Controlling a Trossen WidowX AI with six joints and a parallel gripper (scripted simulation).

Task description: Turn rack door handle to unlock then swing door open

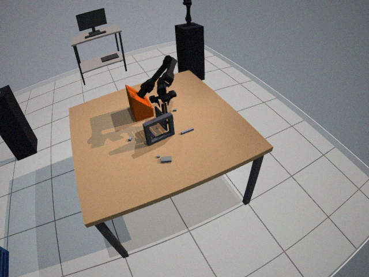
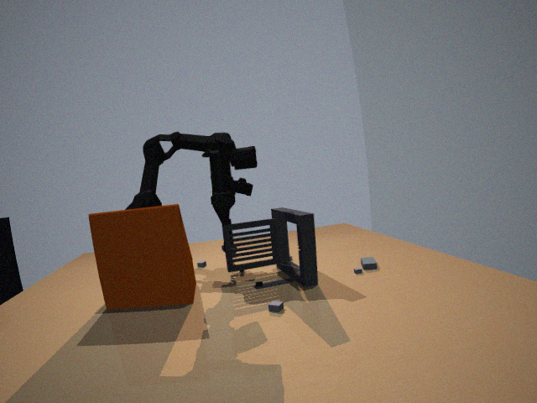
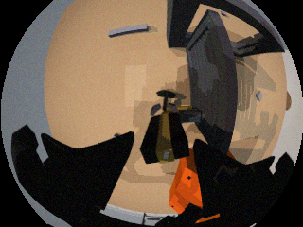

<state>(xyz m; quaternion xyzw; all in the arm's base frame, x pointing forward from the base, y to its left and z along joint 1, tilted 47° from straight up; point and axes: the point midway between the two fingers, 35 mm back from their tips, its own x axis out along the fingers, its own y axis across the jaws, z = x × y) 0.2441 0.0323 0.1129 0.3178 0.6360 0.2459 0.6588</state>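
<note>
With the door (image 1: 161, 118) (image 2: 252, 243) (image 3: 213, 80) standing well out from the frame (image 1: 146, 134) (image 2: 308, 247) (image 3: 177, 24), the upright handle (image 1: 164, 108) (image 3: 165, 137) lies between the gripper's (image 1: 163, 103) (image 3: 164, 139) widely parted fingers, so the coming retreat should probably run upward along the handle's long axis.

Rack door (image 1: 161, 114) (image 2: 252, 223) (image 3: 213, 71): dark grey, slatted, upright, swung out from its rectangular frame (image 1: 146, 134) (image 2: 309, 247) (image 3: 177, 28), which stands upright near the centre of the top view; handle (image 1: 164, 108) (image 3: 164, 137): black and brass, upright, lower centre of the wrist view
</note>
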